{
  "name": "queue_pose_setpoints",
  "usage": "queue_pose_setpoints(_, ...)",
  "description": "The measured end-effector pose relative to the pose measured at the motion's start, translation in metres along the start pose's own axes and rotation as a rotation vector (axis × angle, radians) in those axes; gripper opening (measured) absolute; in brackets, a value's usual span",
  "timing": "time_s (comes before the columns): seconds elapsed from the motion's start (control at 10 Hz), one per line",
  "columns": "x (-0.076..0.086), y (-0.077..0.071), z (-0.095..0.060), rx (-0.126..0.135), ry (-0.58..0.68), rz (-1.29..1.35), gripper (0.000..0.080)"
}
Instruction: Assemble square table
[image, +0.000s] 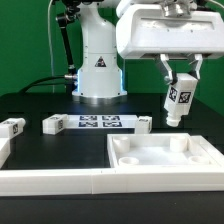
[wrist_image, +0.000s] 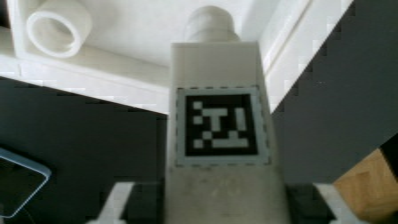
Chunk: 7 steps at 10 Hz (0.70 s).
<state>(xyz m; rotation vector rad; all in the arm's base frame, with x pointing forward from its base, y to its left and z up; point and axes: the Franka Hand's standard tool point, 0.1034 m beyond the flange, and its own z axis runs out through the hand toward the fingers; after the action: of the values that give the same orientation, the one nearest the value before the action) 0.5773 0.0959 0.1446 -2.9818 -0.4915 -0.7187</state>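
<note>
Leg (image: 177, 104) held above the tabletop (image: 160, 138)
Exterior view: the gripper (image: 178, 88), half closed, grips the leg over the tabletop, on the exterior view's right. Wrist view: the leg's tip (wrist_image: 210, 20) sits beside a hole (wrist_image: 63, 30), not over it; centre it and keep it upright before lowering.

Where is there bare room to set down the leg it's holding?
Bare table lies between the row of loose legs and the white rail, on the exterior view's left of the slab. The slab's flat middle is free. Crowded: the row beside the marker board, and where the pincer holds a leg.
</note>
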Motion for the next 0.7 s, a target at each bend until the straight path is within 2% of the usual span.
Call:
queue_pose_setpoints(0.1, 0.000, -0.001, 0.001, 0.003, -0.007, 0.000, 0.0291)
queue_pose_setpoints(0.3, 0.027, 0.000, 0.005, 0.019, -0.018, 0.009, 0.0291)
queue_pose_setpoints(0.5, 0.046, -0.003, 0.020, 0.030, -0.002, 0.016, 0.0292)
queue_pose_setpoints(0.6, 0.052, -0.004, 0.023, 0.024, 0.036, 0.014, 0.0292)
queue_pose_setpoints(0.7, 0.050, -0.004, 0.024, 0.024, 0.035, 0.013, 0.0292)
